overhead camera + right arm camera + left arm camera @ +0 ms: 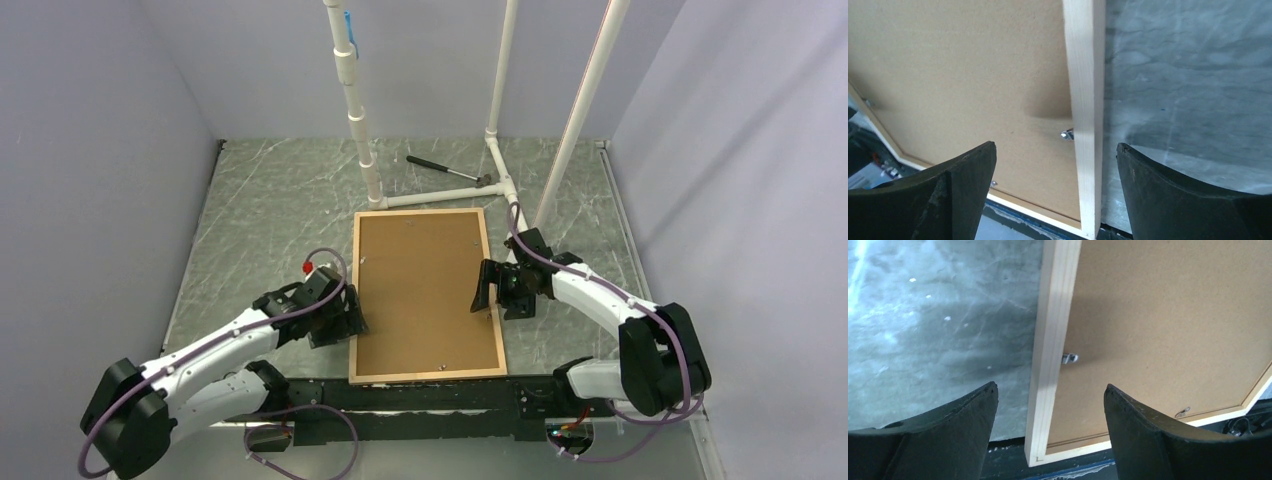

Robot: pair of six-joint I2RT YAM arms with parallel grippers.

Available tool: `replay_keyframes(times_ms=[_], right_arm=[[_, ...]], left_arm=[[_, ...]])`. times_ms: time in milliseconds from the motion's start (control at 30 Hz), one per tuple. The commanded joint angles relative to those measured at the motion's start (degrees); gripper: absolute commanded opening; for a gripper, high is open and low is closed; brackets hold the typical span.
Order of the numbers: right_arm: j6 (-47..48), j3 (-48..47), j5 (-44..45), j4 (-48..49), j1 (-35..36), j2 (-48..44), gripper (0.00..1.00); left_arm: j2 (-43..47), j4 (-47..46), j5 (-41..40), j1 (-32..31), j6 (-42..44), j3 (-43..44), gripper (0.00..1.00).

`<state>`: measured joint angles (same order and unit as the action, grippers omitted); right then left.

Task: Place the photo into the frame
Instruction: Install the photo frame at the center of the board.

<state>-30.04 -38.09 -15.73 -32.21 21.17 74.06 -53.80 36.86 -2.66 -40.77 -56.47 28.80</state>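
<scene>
the frame (428, 375) lies face down mid-table, backing board (425, 290) seated in it. left gripper (1050, 385) and right gripper (1056, 144) are spread wide astride opposite side rails, nothing held. the photo is not seen. rails should be clamped squarely, together.

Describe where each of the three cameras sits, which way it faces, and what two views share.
Top camera: above and behind the robot, looking down over the table; left arm, right arm, frame, hammer and pipes show.
Left wrist camera: on the left arm, looking down past the open left pincer at the frame's left rail.
Right wrist camera: on the right arm, looking down past the open right pincer at the frame's right rail.
Both wrist views share the backing board.
</scene>
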Motion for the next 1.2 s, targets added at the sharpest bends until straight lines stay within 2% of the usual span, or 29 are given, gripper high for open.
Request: replay_keyframes(times_ms=[0, 267, 600, 967, 1067, 1167], right_arm=[[-0.6, 2.3, -7.3, 5.2, 0.3, -0.1, 0.91], [-3.4, 2.9, -14.0, 9.0, 1.9, -0.8, 0.91], [-4.9, 0.8, -18.2, 4.9, 3.1, -6.8, 0.90], [-8.9, 8.2, -16.0, 2.1, 6.5, -14.2, 0.91], [-9.9, 9.7, -15.3, 1.6, 7.1, -16.7, 0.91], [-9.6, 9.6, -13.4, 0.5, 7.2, -17.3, 0.92]], left_arm=[[-3.6, -9.4, 6.2, 1.4, 3.2, 0.3, 0.80], [-7.6, -16.5, 11.3, 1.4, 3.9, 1.0, 0.77], [1.2, -11.0, 13.9, 1.0, 3.8, 4.7, 0.75], [4.0, -6.2, 8.0, -9.3, -5.3, 0.2, 0.75], [4.4, -4.2, 5.7, -9.9, -6.2, -0.7, 0.76], [3.9, 1.6, 2.9, -10.0, -6.5, 1.4, 0.81]])
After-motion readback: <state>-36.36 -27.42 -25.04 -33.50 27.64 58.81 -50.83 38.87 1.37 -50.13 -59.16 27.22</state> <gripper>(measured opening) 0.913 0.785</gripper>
